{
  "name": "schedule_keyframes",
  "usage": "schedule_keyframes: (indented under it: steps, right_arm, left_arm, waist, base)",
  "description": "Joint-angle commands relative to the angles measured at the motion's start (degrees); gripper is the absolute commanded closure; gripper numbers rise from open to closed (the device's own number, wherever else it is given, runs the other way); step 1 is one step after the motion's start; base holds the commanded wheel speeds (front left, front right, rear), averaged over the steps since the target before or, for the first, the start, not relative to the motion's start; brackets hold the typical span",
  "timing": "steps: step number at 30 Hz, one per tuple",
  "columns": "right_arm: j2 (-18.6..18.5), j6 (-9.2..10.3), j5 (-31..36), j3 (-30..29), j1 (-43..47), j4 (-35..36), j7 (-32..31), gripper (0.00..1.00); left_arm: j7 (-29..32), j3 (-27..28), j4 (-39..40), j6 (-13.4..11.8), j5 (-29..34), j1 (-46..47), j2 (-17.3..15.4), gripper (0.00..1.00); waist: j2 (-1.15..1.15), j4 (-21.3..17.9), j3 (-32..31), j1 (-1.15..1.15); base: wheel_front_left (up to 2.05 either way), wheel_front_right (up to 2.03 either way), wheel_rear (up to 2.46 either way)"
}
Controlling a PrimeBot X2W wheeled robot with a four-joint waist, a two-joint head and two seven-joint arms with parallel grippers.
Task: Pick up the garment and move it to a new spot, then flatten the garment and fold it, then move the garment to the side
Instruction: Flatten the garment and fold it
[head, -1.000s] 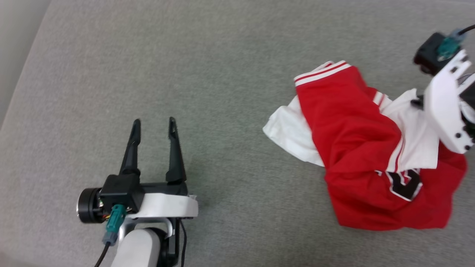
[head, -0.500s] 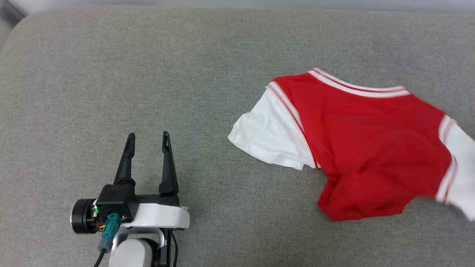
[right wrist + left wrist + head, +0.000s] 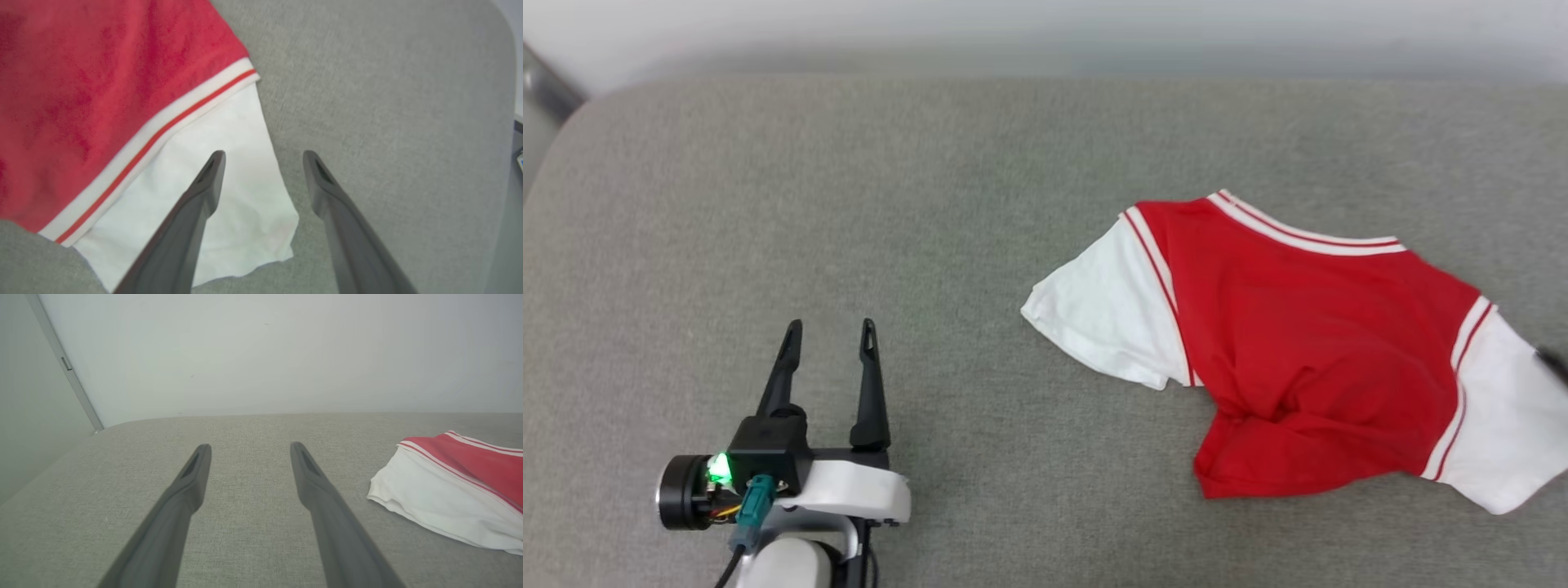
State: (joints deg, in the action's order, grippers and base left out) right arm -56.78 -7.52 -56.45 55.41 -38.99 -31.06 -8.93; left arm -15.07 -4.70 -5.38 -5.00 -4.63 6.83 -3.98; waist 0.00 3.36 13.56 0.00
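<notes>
The garment (image 3: 1307, 343) lies on the grey cushion at the right of the head view, red body up, a white sleeve at each end and striped trim along its far edge. The lower part of the red body is rumpled. My left gripper (image 3: 831, 327) hovers at the lower left, well away from the garment, open and holding nothing. In the left wrist view the left gripper (image 3: 250, 446) points over bare cushion, with the garment (image 3: 449, 490) off to the right. My right gripper (image 3: 264, 154) stands open over the outer edge of the garment's white sleeve (image 3: 212, 192), with nothing between its fingers.
The grey cushion (image 3: 931, 204) has a rounded far-left corner and ends at a pale wall (image 3: 261, 355). A metal strip (image 3: 65, 363) runs down the wall at the left. In the right wrist view the cushion's edge (image 3: 506, 122) curves away at the right.
My right gripper has opened and let go of the garment. The garment was bunched and lifted; now it lies spread out on the cushion. The head camera has tilted up, shifting the picture.
</notes>
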Motion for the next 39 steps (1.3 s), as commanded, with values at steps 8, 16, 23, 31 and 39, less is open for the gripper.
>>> schedule_keyframes:
  steps: [8,16,23,31,39]
  right_arm:
    - [7.5,0.05,10.6,-13.6,0.8,-5.8,21.0,0.00]
    - [22.0,0.05,27.9,-41.7,11.6,4.7,24.1,0.00]
    - [38.9,0.05,42.7,-58.5,28.8,24.1,24.1,0.00]
    - [49.2,0.05,47.1,-60.1,36.3,34.4,24.1,0.00]
    - [52.4,0.05,47.3,-58.3,36.4,37.1,24.1,0.00]
  left_arm:
    - [-0.2,1.8,-5.3,3.6,1.3,5.8,-5.4,0.00]
    - [6.7,-0.5,-11.8,9.6,0.9,17.9,-10.8,0.00]
    - [19.9,-8.4,-14.8,12.3,-2.3,30.5,-13.7,0.00]
    - [39.6,-24.1,-15.1,12.3,-17.2,41.7,-19.2,0.00]
    - [60.1,-38.6,-13.9,12.3,-31.4,50.5,-24.5,0.00]
  waist:
    - [0.00,-3.6,-5.3,0.00]
    - [0.00,-5.7,-6.6,0.00]
    - [0.00,-6.3,-5.8,0.00]
    - [0.00,-7.9,-3.0,0.00]
    - [0.00,-10.4,1.3,0.00]
  base:
    - [0.00,0.00,0.00]
    - [0.00,0.00,0.00]
    - [0.00,0.00,0.00]
    - [0.00,0.00,0.00]
    - [0.00,0.00,0.00]
